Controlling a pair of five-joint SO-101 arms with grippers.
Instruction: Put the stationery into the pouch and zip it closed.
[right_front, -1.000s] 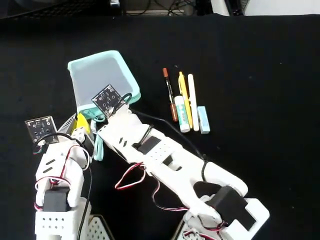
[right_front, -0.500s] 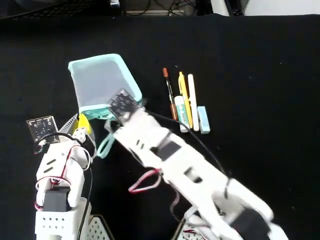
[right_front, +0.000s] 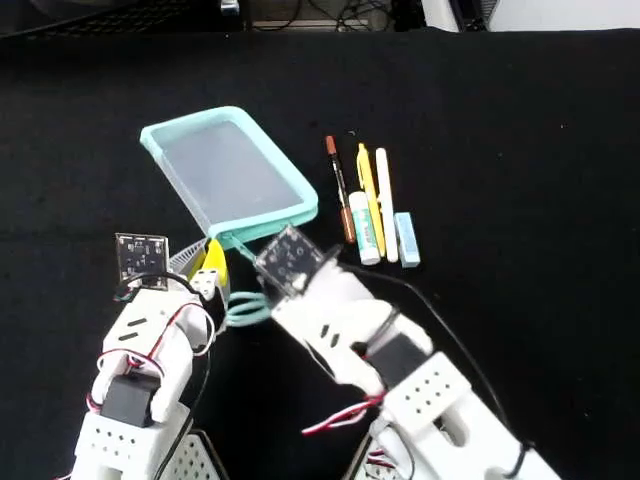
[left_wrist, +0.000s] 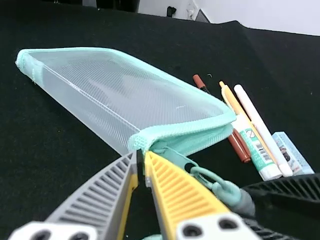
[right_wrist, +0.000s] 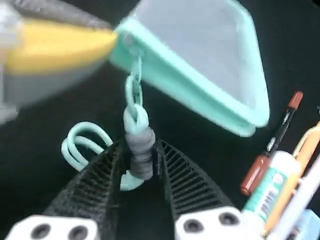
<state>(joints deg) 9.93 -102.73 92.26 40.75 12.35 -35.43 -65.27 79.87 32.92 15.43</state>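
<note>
Mint-green mesh, the pouch (right_front: 235, 175) has its near end held up off the black table (right_front: 520, 150) and looks empty. The pens (right_front: 368, 195), glue stick (right_front: 364, 228) and eraser (right_front: 406, 240) sit in a row just beside it. So the job has barely begun, with the filling and zipping all to come. The left tool (left_wrist: 140, 159) is clenched on the pouch's corner at the zip end. The right tool (right_wrist: 139, 150) grips the grey zip pull (right_wrist: 136, 120) hanging from that same corner. How far the zip stands open I can't tell. Since a second ago the pouch has swung round and slid toward the pens. The right arm has drawn back toward its base, and the left arm has shifted along with the pouch.
</note>
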